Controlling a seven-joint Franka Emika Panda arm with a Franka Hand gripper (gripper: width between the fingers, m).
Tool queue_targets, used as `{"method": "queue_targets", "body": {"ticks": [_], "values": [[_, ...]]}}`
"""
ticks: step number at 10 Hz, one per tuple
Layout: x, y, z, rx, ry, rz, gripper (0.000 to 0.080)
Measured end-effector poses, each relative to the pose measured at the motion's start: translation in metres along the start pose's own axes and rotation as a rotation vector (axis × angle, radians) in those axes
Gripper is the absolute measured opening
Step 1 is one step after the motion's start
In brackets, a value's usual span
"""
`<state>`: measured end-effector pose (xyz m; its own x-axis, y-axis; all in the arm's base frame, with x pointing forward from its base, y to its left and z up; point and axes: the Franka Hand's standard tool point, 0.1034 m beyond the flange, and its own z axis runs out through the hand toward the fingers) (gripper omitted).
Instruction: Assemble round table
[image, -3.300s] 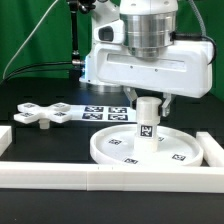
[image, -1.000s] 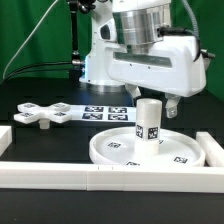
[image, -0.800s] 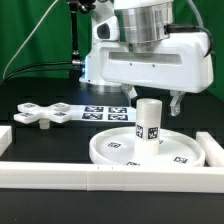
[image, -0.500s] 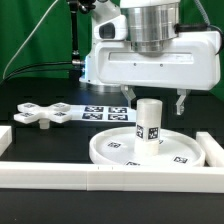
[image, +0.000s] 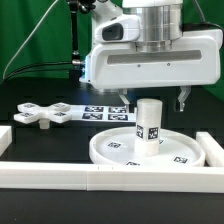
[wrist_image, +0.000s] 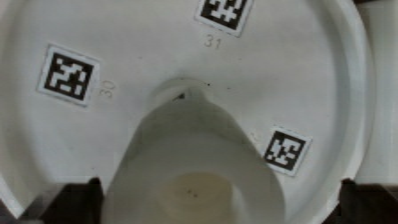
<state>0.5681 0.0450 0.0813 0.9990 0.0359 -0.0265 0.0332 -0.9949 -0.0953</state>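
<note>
Just over post (image: 148, 125): claw (image: 151, 98), wide w/ room.

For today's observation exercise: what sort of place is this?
Likely a robotics lab bench: a white robot gripper hangs over a white plastic round disc with square tags, on a black table fenced by long white bars.

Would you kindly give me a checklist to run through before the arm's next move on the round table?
1. Post stands upright in the middle of the disc: ok.
2. Gripper is open, with a finger either side of the post top and neither touching it: ok.
3. Post is fully seated in the disc: cannot tell.
4. Cross piece lies free on the table, at the exterior view's left: ok.
5. Disc sits flat: ok.
</note>
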Motion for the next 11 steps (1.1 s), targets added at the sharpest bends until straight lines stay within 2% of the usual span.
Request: {"method": "queue_targets", "body": {"ticks": [1, 5, 7, 11], "values": [[0.0004, -0.0003, -0.0001, -0.007, 0.001, -0.1, 0.0648], [-0.0005, -0.0009, 0.0021, -0.006, -0.002, -0.3, 0.0648], [-0.0003, -0.0003, 0.0025, -0.016, -0.001, -0.484, 0.0648], [-0.0019, 0.0014, 0.005, -0.02, -0.003, -0.708, 0.0648]]}}
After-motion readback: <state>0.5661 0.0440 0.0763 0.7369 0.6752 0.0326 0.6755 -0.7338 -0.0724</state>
